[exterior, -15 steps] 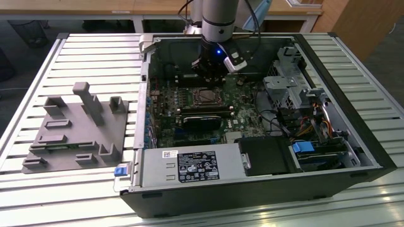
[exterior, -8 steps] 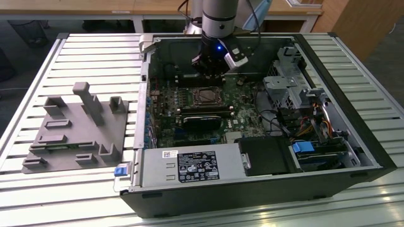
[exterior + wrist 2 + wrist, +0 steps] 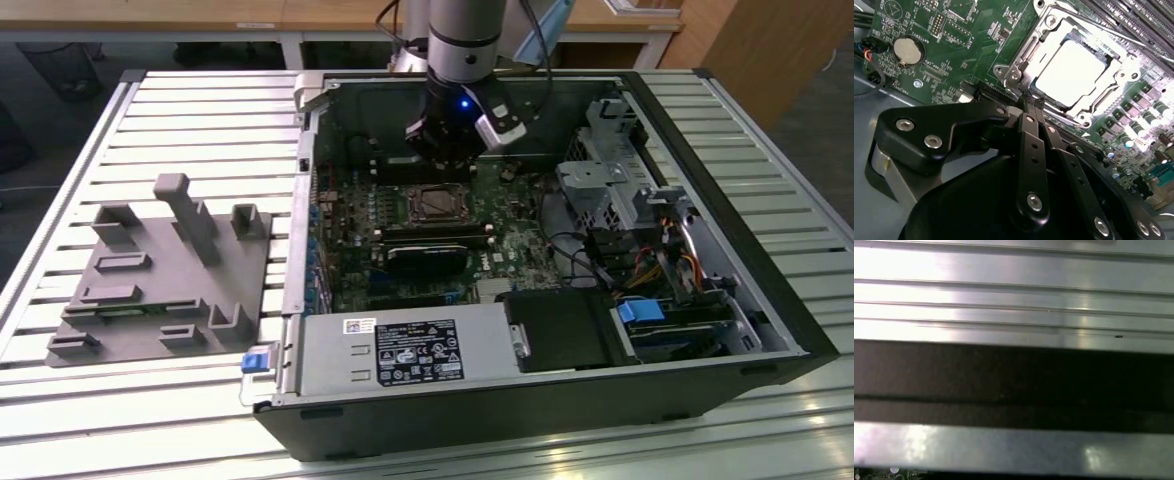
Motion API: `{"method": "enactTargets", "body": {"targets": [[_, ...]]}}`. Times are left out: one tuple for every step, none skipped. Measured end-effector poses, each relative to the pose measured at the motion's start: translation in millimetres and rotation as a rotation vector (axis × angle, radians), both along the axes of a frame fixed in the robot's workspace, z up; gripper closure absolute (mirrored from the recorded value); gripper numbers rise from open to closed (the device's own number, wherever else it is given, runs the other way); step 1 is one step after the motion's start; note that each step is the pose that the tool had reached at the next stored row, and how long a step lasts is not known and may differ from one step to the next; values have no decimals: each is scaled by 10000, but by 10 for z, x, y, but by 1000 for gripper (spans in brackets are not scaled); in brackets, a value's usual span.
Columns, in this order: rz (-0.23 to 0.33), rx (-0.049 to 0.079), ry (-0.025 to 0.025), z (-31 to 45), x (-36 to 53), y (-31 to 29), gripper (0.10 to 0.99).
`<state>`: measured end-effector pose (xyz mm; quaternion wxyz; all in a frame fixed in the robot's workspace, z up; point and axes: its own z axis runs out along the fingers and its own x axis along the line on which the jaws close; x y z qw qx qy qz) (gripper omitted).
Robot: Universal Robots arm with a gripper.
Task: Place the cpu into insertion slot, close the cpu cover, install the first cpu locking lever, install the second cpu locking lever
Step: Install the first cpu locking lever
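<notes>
The cpu (image 3: pixel 1074 70) lies flat in the insertion slot (image 3: pixel 438 204), its pale metal top glaring in the second wrist view. The cpu cover (image 3: pixel 1046 37) is down around it as a silver frame, with the chip showing through its window. My gripper (image 3: pixel 1030 100) hangs just over the slot's edge, at one corner of the frame. Its black fingers (image 3: pixel 1026 135) meet at the tips and nothing shows between them. In the exterior view the gripper (image 3: pixel 447 168) stands inside the open computer case, just behind the slot. I cannot make out how the locking levers stand.
The green motherboard (image 3: pixel 521 240) lies in the open case (image 3: pixel 747 300) on a slatted metal table (image 3: pixel 200 110). Black memory slots (image 3: pixel 430 240) run in front of the socket. Cables and drive bays (image 3: pixel 627 200) crowd the exterior view's right. A grey fixture (image 3: pixel 167 270) sits left.
</notes>
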<state>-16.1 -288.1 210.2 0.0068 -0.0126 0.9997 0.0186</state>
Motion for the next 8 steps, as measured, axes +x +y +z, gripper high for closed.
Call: {"method": "enactTargets", "body": {"targets": [[0,-1,1,1,0,-6,980],[0,-1,1,0,0,-11,980],[0,-1,1,0,1,-15,980],[0,0,0,0,1,-19,980],[0,0,0,0,2,-22,980],[0,1,-1,0,3,-24,980],[0,-1,0,0,4,-27,980],[0,-1,0,0,4,-29,980]]}}
